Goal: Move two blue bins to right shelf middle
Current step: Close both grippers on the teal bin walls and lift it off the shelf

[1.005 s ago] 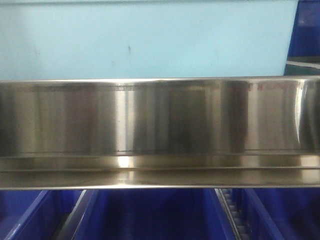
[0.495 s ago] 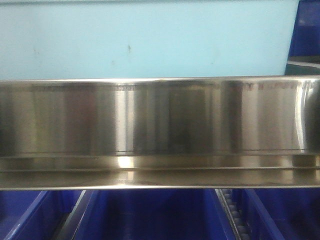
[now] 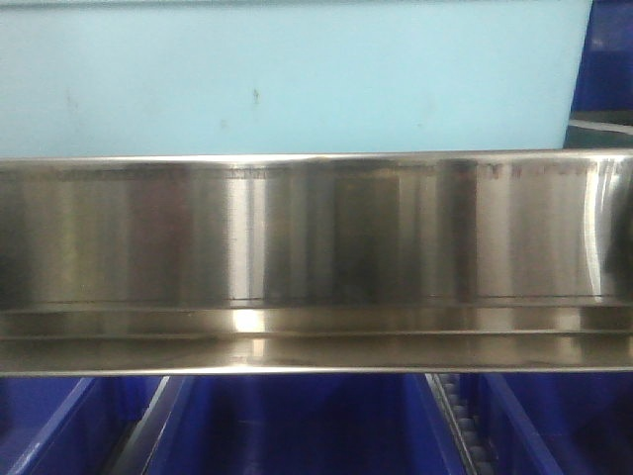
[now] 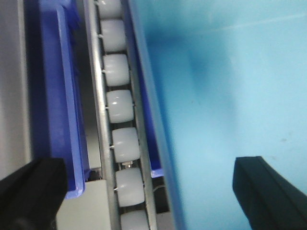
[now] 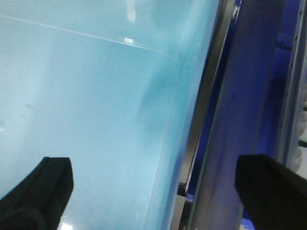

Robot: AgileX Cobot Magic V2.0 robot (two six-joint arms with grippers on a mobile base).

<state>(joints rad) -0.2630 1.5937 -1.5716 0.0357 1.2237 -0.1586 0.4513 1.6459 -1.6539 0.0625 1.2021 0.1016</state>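
Your front camera looks straight at the brushed stainless-steel shelf rail [image 3: 316,237], a broad, shiny band that crosses the whole width at mid-height. Above it you see a flat pale-blue panel [image 3: 297,79]. Below the rail sit the deep blue plastic bins [image 3: 297,426], side by side on the tier underneath, with a narrow track of small rollers [image 3: 457,416] running between two of them. One more blue bin corner [image 3: 605,54] shows at the upper right, above the rail's level. You cannot tell from here which bins are the two to be moved.

On your left wrist camera, the left tool [image 4: 148,189] has its two black fingers spread wide at the bottom corners, with nothing between them. Beyond them lies a line of white plastic rollers [image 4: 118,105] in a metal channel, a blue bin wall [image 4: 60,96] just to its left, and a pale-blue surface to its right.

On your right wrist camera, the right tool [image 5: 153,189] is likewise spread apart and holds nothing. It faces the pale-blue panel, with a grey metal upright [image 5: 249,96] to the right and blue plastic beyond it.
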